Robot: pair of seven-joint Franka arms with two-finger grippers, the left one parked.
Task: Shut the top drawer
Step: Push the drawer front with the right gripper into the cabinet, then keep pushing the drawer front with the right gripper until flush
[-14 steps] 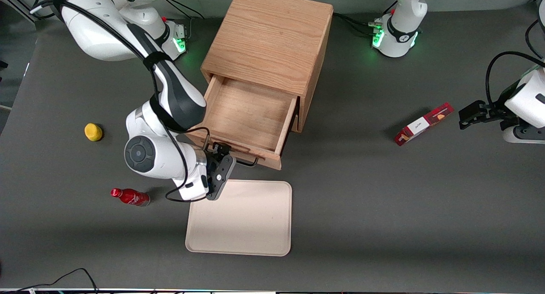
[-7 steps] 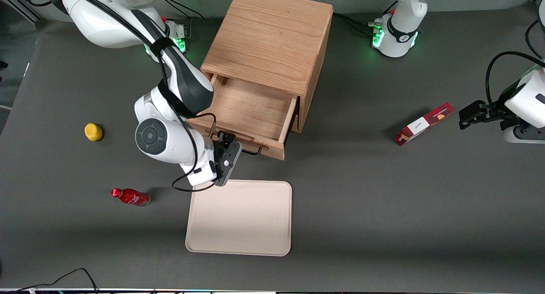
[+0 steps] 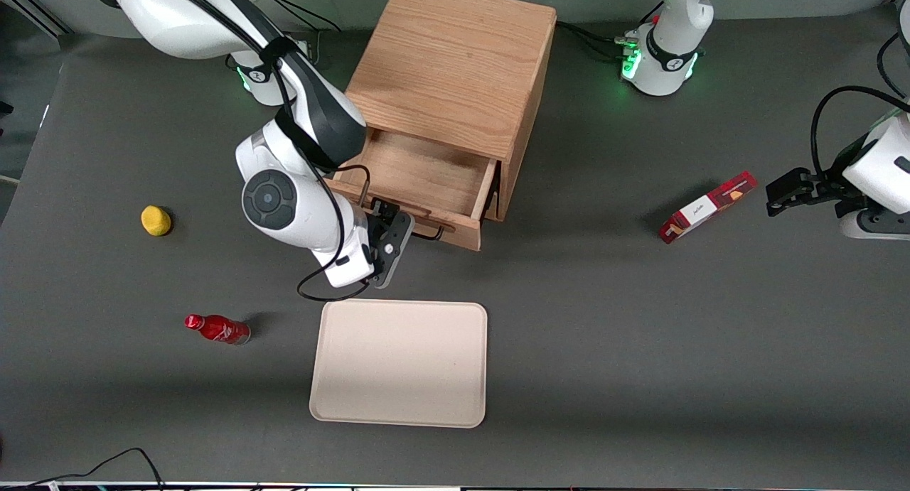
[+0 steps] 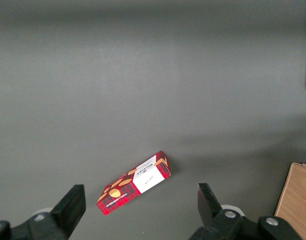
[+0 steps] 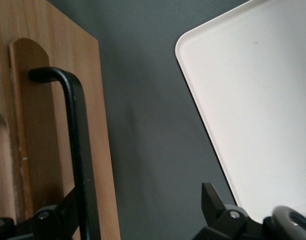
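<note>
While half open: top drawer (image 3: 419, 182) light wood | end effector (image 3: 387, 224) at its black handle (image 5: 75, 145)

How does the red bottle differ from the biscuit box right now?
The red bottle is round and red with white lettering; the biscuit box is flat-sided, red with a white label. The bottle lies toward the working arm's end, the box toward the parked arm's. Both lie on the table. The gripper sits at the top drawer handle.

Red plaid box (image 4: 134, 189), near the table's edge at the parked arm's end: white label with small dark print, not legible. Gripper (image 3: 387, 236) at the top drawer (image 3: 426, 185) front: unmarked
</note>
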